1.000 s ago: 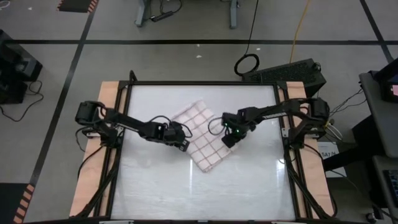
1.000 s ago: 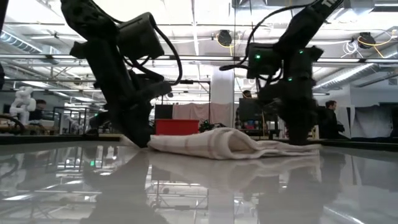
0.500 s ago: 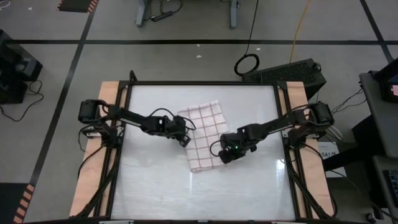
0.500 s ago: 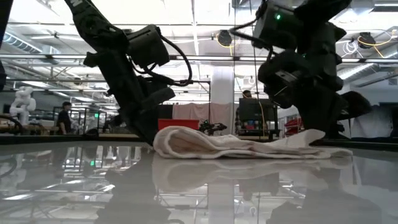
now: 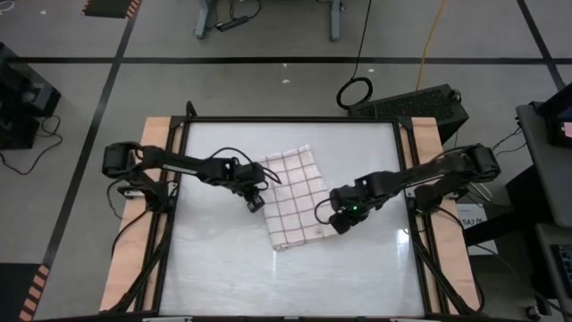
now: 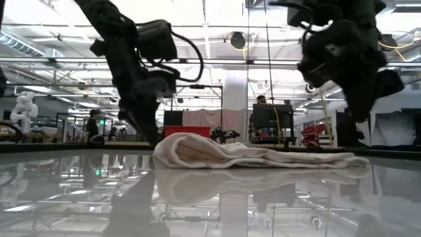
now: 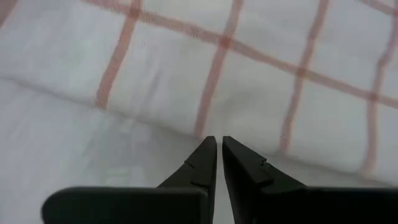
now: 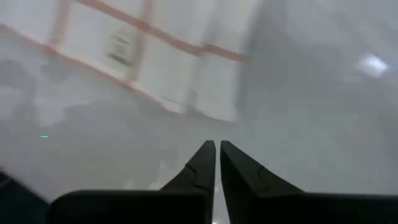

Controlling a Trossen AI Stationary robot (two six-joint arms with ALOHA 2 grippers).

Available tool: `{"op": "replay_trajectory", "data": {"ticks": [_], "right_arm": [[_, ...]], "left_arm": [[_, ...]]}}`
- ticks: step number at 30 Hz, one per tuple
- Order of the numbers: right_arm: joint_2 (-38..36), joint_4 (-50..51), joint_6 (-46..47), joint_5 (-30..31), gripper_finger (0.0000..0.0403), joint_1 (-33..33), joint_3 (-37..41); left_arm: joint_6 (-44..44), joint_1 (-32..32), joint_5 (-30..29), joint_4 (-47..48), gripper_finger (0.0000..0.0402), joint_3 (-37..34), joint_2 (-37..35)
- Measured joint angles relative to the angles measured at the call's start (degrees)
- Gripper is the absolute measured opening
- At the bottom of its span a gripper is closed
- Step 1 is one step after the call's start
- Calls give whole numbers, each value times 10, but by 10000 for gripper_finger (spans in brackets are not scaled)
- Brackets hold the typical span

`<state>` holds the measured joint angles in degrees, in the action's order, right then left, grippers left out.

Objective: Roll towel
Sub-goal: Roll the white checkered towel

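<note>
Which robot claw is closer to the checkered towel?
Left. The left gripper sits right at the towel's edge with its fingers shut and empty. The right gripper is just off the opposite edge, raised above the table, also shut.

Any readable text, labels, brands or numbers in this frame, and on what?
None can be read.
Towel: a small sewn tag shows in the right wrist view, its print too blurred to read.
Papers beside the table's right edge: marks too small to read.
Room behind, low view: no legible signs.
</note>
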<state>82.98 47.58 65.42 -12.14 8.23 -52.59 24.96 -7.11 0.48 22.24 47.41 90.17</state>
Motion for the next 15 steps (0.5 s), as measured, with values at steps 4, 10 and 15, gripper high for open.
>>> {"op": "replay_trajectory", "data": {"ticks": [4,10,15], "right_arm": [[-17,40,-46,18,34,2,5],[-15,0,-205,26,41,-4,36],[-13,-102,-300,1,47,-4,86]], "left_arm": [[21,10,12,14,31,0,-47],[58,51,33,-3,31,1,-88],[119,101,30,-3,31,1,-87]]}}
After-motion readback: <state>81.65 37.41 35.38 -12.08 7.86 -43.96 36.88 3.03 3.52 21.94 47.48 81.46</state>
